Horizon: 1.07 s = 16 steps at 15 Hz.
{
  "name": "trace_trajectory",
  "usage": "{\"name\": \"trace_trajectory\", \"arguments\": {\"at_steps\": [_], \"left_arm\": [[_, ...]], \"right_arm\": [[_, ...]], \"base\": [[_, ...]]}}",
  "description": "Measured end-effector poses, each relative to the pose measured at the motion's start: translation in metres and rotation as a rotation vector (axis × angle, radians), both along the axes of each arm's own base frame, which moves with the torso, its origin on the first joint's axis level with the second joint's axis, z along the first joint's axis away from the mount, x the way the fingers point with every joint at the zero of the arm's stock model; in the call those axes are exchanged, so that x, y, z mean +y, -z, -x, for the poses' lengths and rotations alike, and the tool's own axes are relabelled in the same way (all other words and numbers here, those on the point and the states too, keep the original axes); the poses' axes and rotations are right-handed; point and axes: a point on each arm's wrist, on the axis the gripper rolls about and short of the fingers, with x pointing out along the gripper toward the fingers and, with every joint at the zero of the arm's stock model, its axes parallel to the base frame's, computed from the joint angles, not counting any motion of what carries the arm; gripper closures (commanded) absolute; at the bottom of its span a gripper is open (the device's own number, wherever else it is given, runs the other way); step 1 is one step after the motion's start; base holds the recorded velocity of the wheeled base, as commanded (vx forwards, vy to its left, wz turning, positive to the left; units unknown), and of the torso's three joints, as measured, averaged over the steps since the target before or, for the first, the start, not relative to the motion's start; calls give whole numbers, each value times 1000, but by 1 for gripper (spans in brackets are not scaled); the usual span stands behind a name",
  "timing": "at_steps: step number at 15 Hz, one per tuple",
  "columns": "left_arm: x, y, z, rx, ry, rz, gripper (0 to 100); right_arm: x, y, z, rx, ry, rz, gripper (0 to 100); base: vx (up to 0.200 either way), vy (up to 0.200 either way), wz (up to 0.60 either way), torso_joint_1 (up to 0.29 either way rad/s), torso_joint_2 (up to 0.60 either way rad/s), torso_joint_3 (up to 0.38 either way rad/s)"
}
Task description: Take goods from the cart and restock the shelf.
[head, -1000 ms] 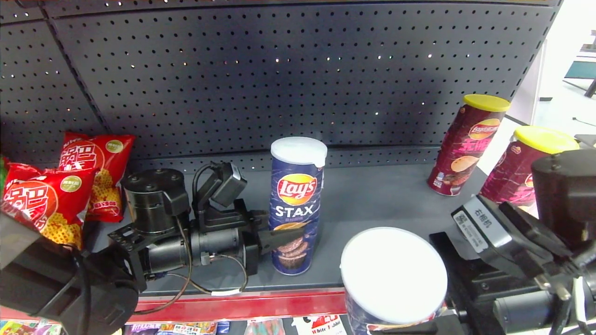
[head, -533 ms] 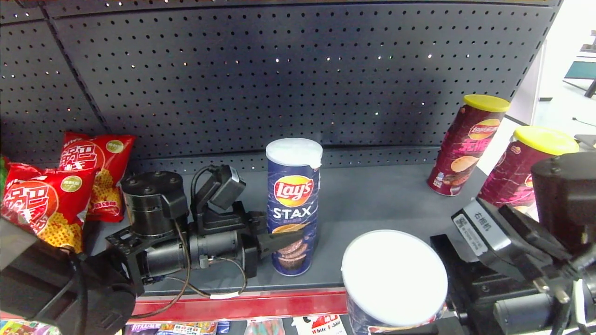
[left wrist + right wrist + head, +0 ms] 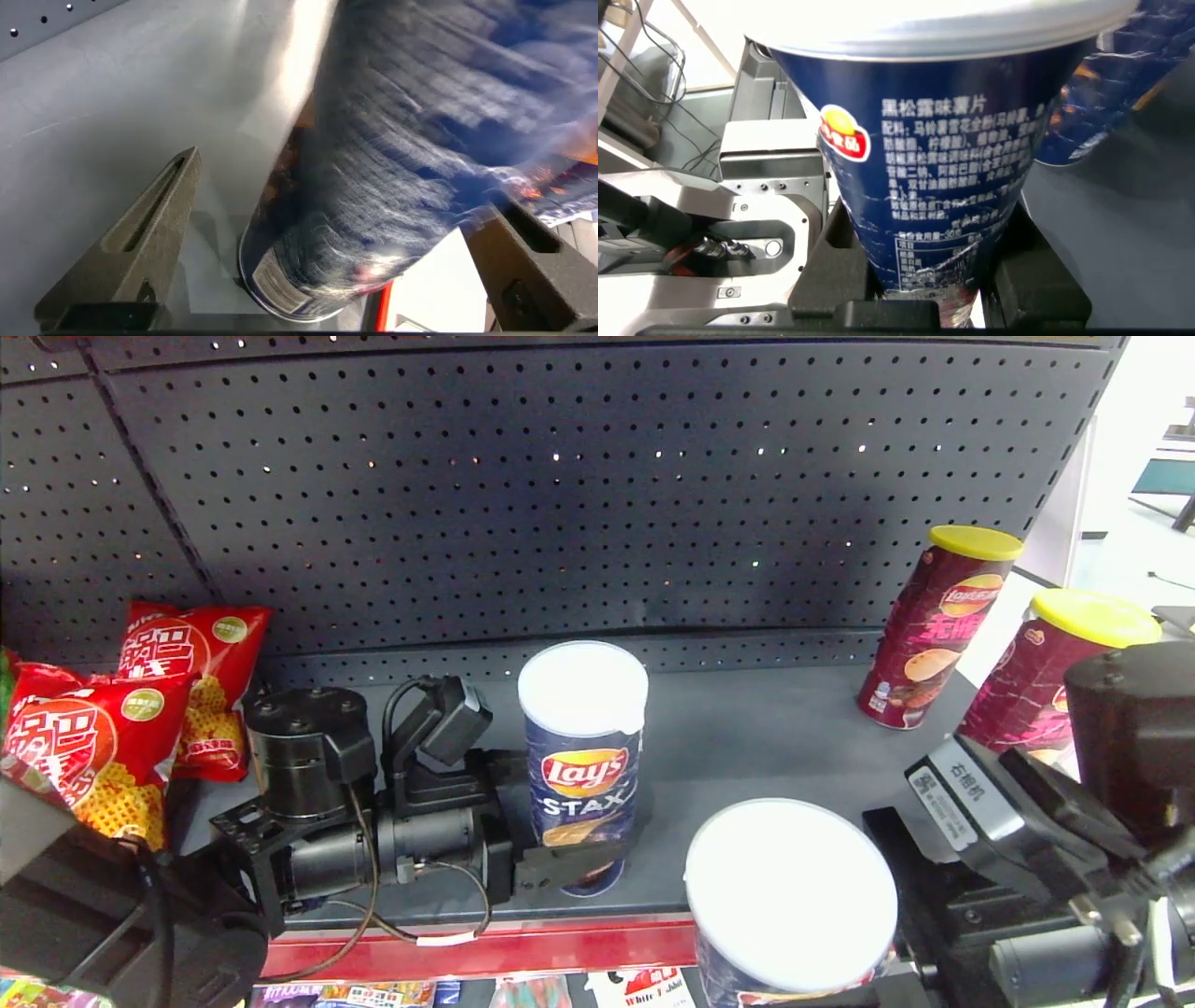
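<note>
As right gripper (image 3: 926,285) clasps it, lidded blue canister (image 3: 790,889).

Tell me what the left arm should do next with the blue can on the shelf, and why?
Probably close the left gripper gently to steady the blue can on the shelf: it leans toward the shelf's red front edge, standing loose between open fingers.

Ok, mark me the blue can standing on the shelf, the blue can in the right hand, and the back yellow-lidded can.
shelf blue can (image 3: 583,775): head view, front label.
held blue can (image 3: 789,887): head view, white lid.
back yellow-lidded can (image 3: 934,633): head view, side wall.
</note>
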Motion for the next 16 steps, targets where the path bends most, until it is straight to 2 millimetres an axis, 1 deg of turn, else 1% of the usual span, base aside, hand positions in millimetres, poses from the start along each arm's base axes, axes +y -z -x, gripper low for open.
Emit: {"name": "trace_trajectory", "arguments": {"at_steps": [4,7,9,10,12,16], "left_arm": [[4,1,5,11,-4,-6,0],[13,1,20,21,2,-10,0],[26,-2,33,23,-15,-11,0],[37,-4,38,20,-43,-9,0],[67,-9,45,-1,-128,3,0],[118,-27,81,-110,-315,33,0]], "right_arm": [[0,0,0,1,0,1,100],[1,0,1,1,-5,2,100],[4,1,2,0,-13,6,100],[5,1,4,0,-18,8,100],[7,3,7,5,-31,14,100],[7,3,7,15,-29,11,100]], "base": [[0,0,0,0,0,0],[0,0,0,0,0,0],[0,0,0,0,0,0],[0,0,0,0,0,0],[0,0,0,0,0,0],[0,0,0,0,0,0]]}}
